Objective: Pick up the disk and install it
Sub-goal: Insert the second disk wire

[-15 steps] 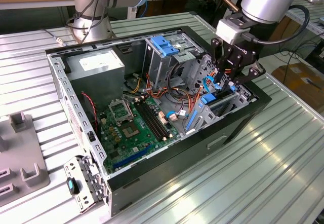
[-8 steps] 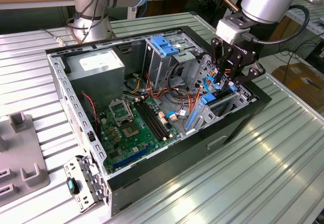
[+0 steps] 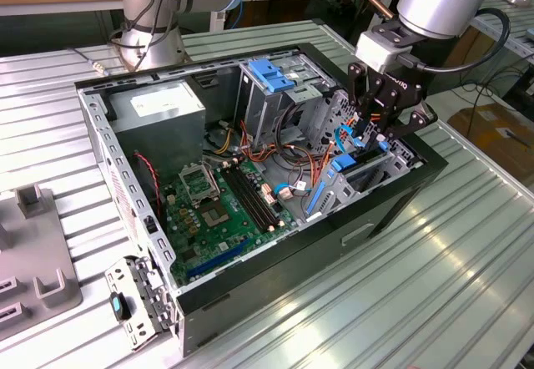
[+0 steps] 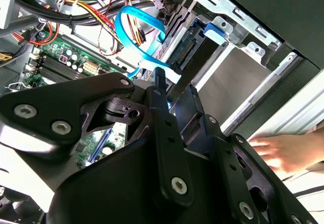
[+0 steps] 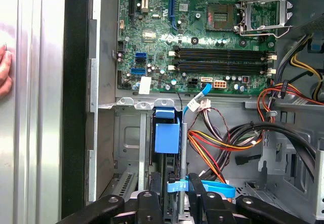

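The disk (image 5: 167, 138), a flat grey metal hard drive in bright blue plastic carrier rails, stands on edge in the silver sheet-metal drive bay (image 4: 238, 77) at the front corner of the open black computer case (image 3: 392, 210). It is partly sunk into the bay. Its long axis runs straight on from the gripper (image 4: 174, 84), down toward the case floor.

The black gripper is narrowed, its two fingers (image 5: 152, 209) pinching the drive's upper end from either flat side, so I judge it to be holding the disk.

Room is tight: bay walls flank the drive closely, a curved blue ribbon cable (image 4: 131, 26) loops just beside the fingers, and red and orange wire bundles (image 5: 223, 143) lie nearby inside the case. The green motherboard (image 3: 221, 202) fills the case floor beyond. Outside the case wall, a person's hand (image 4: 288, 150) rests on the ribbed metal table (image 3: 417, 294).
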Action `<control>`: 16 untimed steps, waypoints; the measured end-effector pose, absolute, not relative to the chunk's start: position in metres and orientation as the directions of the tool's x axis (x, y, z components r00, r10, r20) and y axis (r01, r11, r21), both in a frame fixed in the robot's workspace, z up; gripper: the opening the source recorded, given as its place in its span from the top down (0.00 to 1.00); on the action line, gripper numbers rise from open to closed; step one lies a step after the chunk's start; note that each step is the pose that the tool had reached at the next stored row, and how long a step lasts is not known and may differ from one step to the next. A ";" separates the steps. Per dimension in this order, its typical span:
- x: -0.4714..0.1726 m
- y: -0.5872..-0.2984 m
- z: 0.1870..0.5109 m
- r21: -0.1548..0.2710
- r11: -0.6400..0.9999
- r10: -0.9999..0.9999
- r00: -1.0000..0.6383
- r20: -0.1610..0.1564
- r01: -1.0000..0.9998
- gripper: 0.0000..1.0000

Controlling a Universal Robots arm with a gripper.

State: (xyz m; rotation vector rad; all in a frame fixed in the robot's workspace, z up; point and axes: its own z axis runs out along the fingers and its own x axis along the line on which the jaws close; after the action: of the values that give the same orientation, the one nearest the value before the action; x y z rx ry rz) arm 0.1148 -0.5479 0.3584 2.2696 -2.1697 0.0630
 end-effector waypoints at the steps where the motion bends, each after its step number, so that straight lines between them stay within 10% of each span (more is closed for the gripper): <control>1: 0.115 -0.548 0.358 -0.027 -0.045 -0.999 0.044 0.030 -0.999 0.65; 16: 0.133 -0.548 0.358 -0.027 -0.045 -0.999 0.044 0.030 -0.999 0.65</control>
State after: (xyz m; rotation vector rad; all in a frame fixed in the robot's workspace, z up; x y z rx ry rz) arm 0.1327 -0.5479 0.3584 2.2692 -2.1698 0.0627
